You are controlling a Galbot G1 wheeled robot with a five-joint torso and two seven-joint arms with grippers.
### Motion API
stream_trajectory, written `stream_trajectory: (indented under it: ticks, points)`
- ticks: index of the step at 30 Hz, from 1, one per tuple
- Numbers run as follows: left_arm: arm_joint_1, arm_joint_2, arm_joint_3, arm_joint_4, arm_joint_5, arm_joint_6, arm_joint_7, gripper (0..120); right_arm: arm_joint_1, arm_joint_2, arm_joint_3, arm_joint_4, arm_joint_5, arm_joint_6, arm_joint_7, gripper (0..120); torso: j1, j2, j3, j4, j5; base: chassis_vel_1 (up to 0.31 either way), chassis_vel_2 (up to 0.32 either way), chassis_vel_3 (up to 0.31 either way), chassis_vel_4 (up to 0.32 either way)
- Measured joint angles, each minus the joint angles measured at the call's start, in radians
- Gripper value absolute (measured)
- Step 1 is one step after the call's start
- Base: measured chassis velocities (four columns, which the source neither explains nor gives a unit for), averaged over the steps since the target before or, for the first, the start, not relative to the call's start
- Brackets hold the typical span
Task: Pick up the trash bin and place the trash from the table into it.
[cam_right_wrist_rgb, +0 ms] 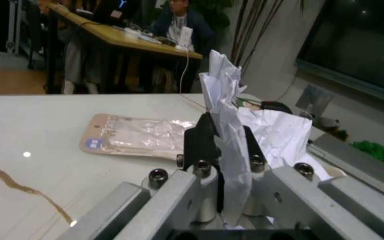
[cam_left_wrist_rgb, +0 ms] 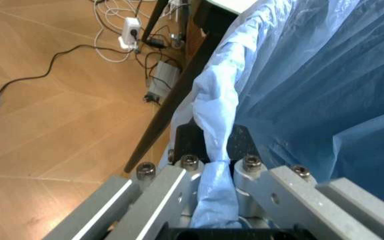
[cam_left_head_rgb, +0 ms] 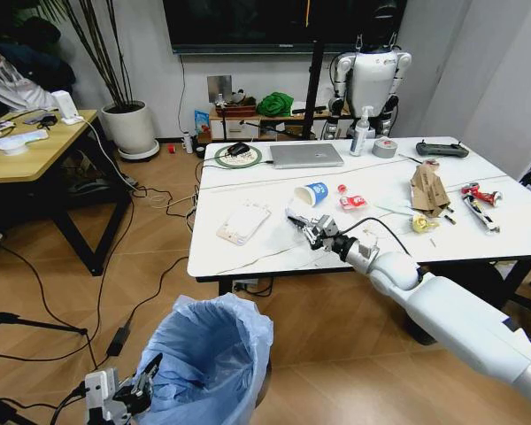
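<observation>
Right hand (cam_left_head_rgb: pixel 313 232) reaches over the near middle of the white tabletop (cam_left_head_rgb: pixel 274 248), its fingers (cam_right_wrist_rgb: pixel 199 142) clamped on a crumpled white wrapper (cam_right_wrist_rgb: pixel 229 110) that stands up between them. Just left of it on the tabletop lies a flat packet (cam_left_head_rgb: pixel 242 222), and just beyond it a blue-white paper cup (cam_left_head_rgb: pixel 312 193) lies on its side. A red-white snack pack (cam_left_head_rgb: pixel 352 202) sits right of the cup; torn brown cardboard (cam_left_head_rgb: pixel 429 189) and a yellow scrap (cam_left_head_rgb: pixel 423 223) lie farther right. A silver laptop (cam_left_head_rgb: pixel 305 155) and a grey tape roll (cam_left_head_rgb: pixel 385 148) rest at the far side.

Left hand (cam_left_head_rgb: pixel 142 379) is low at the near left, off the tabletop's near edge, pinched shut on a twisted fold of the light-blue bag (cam_left_wrist_rgb: pixel 215 150) at the rim of the trash bin (cam_left_head_rgb: pixel 208 354). Whether the bin touches the wooden floor (cam_left_head_rgb: pixel 71 292) cannot be told.
</observation>
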Motion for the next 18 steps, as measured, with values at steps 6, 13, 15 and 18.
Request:
stream_trajectory:
  ticks: [6,13,15,18]
  points:
    - [-0.031,0.020,0.014,0.007,-0.020,0.005,-0.016,0,-0.028,-0.070,0.031,0.050,0.056,0.003,0.003,0,0.000,0.000,0.000,-0.0001,0.0003,0.000,0.000,0.000,0.000]
    - [-0.067,0.057,0.030,0.026,-0.060,0.010,-0.027,0,-0.078,-0.186,0.082,0.256,0.170,-0.026,0.001,0,0.000,0.000,0.000,-0.0005,-0.0001,0.000,0.000,0.000,0.000]
    - [-0.074,0.062,0.038,0.030,-0.060,0.010,-0.027,0,-0.085,-0.203,0.089,0.313,0.193,-0.036,0.010,0,0.000,0.000,0.000,0.0000,0.0003,0.000,0.000,0.000,0.000]
    - [-0.081,0.065,0.044,0.033,-0.062,0.010,-0.027,0,-0.089,-0.218,0.094,0.349,0.207,-0.046,0.015,0,0.000,0.000,0.000,0.0002,0.0003,0.000,0.000,0.000,0.000]
